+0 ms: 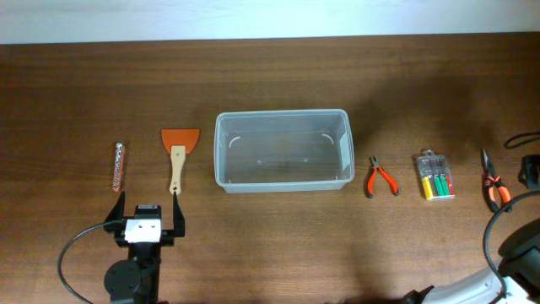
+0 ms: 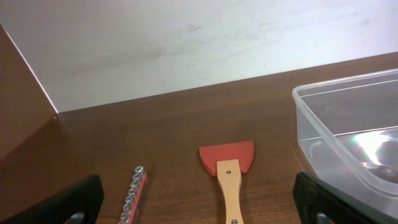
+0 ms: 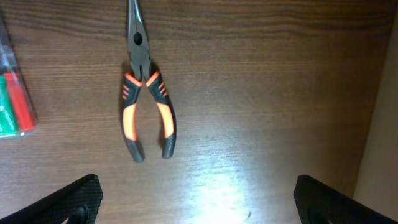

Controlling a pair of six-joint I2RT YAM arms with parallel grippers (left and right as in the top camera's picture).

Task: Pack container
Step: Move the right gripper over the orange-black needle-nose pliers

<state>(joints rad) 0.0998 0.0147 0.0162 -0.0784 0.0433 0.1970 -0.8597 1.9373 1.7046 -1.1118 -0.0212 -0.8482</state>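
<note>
Container [image 1: 220, 156], empty, centre of counter [image 1: 67, 101], long axis left-right, lying far-right of the spread left jaws (nearer arm) and well left of the spread right jaws; scraper [image 1: 177, 165] just far of the former, handle toward them, pliers [image 3: 140, 68] left of the latter.

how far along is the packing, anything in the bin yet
Nothing looks done: the container is empty. Nothing is in hand: the left gripper is open near the scraper, the right gripper open near the long-nose pliers. Left to pack: those two, the bit strip, the small red pliers and the screwdriver case.
</note>
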